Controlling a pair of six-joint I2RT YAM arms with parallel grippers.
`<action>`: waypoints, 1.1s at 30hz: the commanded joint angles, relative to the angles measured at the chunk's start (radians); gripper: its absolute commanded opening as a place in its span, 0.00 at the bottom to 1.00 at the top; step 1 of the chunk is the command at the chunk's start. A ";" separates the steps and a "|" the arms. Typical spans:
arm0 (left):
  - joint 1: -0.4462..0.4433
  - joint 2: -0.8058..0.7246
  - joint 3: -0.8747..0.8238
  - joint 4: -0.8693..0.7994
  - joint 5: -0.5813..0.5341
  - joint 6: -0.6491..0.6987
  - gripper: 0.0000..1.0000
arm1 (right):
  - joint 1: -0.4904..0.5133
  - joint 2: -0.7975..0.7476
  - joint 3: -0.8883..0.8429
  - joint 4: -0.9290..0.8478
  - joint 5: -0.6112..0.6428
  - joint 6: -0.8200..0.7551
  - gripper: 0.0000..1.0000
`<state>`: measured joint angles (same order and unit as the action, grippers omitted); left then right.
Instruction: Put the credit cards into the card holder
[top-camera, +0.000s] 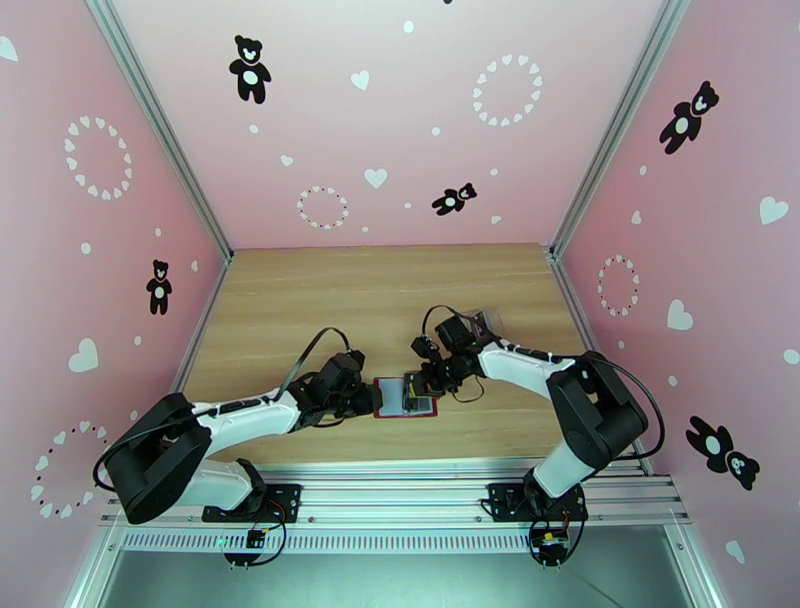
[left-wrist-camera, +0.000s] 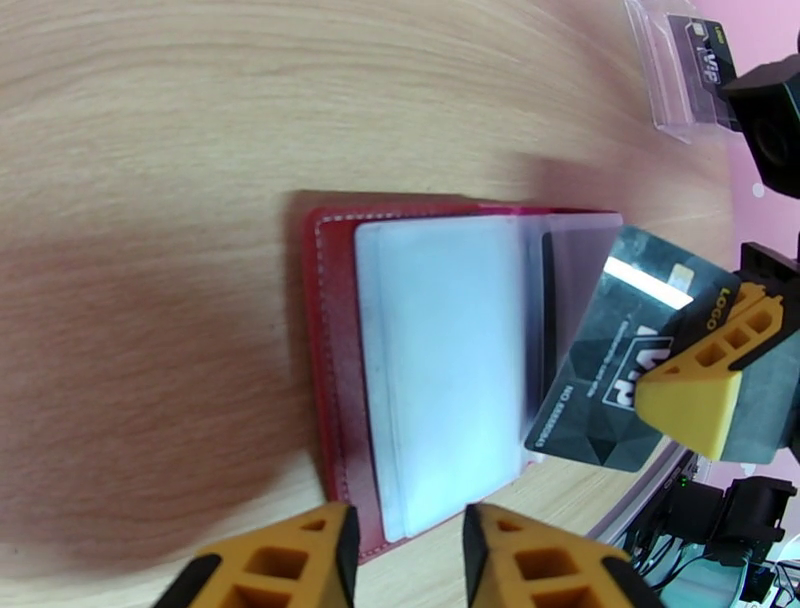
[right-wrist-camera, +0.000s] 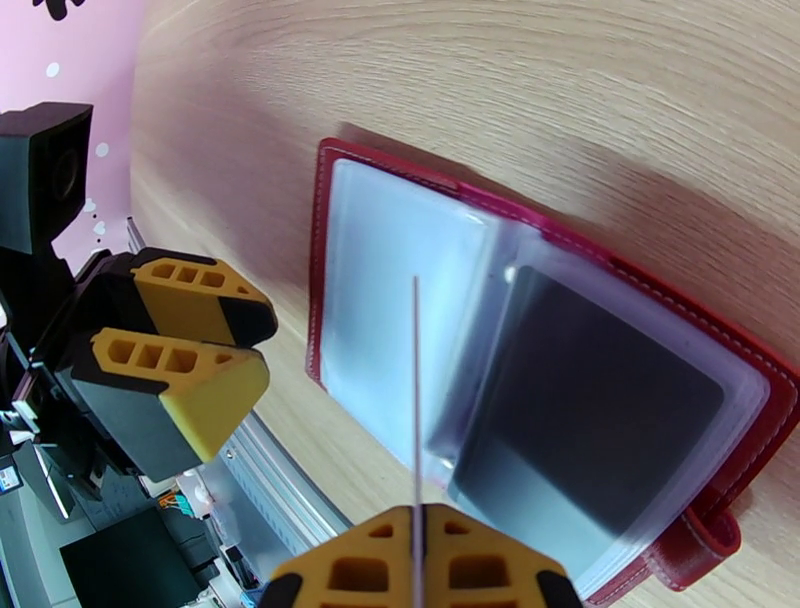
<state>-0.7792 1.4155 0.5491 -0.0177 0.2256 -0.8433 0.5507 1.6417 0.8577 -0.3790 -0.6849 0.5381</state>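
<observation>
The card holder (top-camera: 392, 398) lies open on the table between the two arms, dark red with clear pockets (left-wrist-camera: 440, 360). A dark card (right-wrist-camera: 590, 430) sits inside its tab-side pocket. My right gripper (right-wrist-camera: 420, 520) is shut on a dark grey credit card (left-wrist-camera: 610, 380) printed with VIP and LOGO. It holds the card on edge over the holder's middle fold, so in the right wrist view the card shows as a thin line (right-wrist-camera: 415, 380). My left gripper (left-wrist-camera: 405, 545) stands narrowly open just off the holder's outer edge, with nothing between its fingers (right-wrist-camera: 190, 350).
A clear plastic box (left-wrist-camera: 690, 70) with a dark card inside lies on the wood behind the right arm (top-camera: 485, 322). Pink walls close in the table on three sides. A metal rail (top-camera: 400, 490) runs along the near edge.
</observation>
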 joint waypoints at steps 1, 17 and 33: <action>0.008 0.030 0.028 0.018 0.023 -0.003 0.34 | 0.004 0.010 0.009 -0.030 0.026 -0.016 0.00; 0.008 0.099 0.029 0.018 0.020 -0.015 0.33 | 0.003 0.070 0.001 0.042 -0.044 0.025 0.00; 0.008 0.099 0.014 0.010 -0.001 -0.020 0.30 | 0.000 0.084 -0.041 0.097 -0.045 0.089 0.00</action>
<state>-0.7746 1.5021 0.5678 0.0124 0.2291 -0.8513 0.5503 1.7046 0.8391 -0.2878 -0.7502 0.6106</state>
